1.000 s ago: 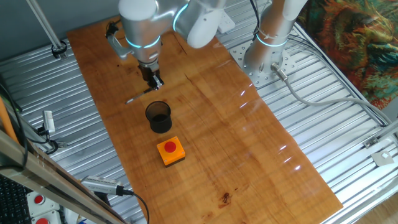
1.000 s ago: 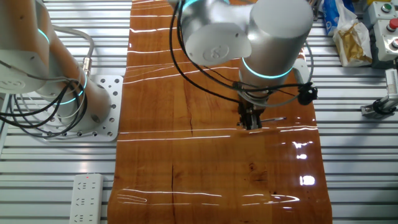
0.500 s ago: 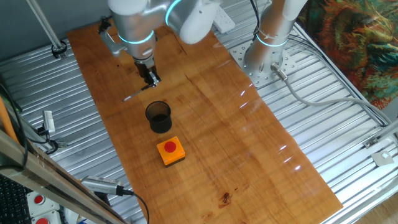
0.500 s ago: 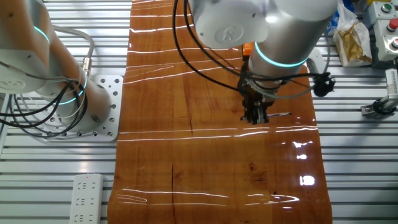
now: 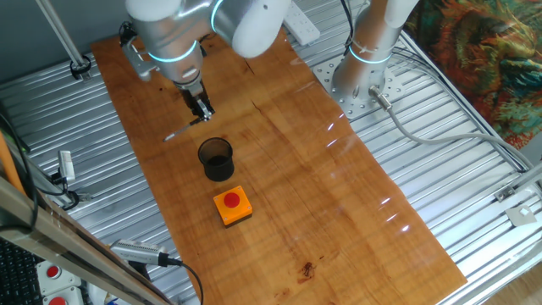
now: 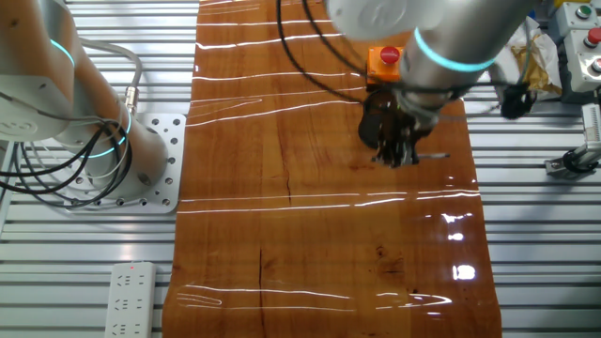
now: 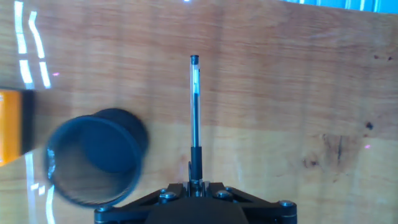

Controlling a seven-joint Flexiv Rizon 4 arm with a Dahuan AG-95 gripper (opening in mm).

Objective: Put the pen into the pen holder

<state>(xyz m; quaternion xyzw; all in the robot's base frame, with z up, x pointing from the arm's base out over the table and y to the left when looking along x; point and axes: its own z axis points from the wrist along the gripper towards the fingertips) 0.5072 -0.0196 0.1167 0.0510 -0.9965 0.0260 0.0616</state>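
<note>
1. Change: over the last second the gripper, clenched on one end of the pen, has risen off the board and shifted toward the board's far edge; the pick is done and carrying has begun.
2. Position: the pen hangs near the board's left edge, just beyond the holder, apparently clear of the wood.
3. Axis: in the hand view the pen lies roughly level, its free tip pointing straight away from the fingers, beside the holder.

Pen level, beside upright holder.
</note>
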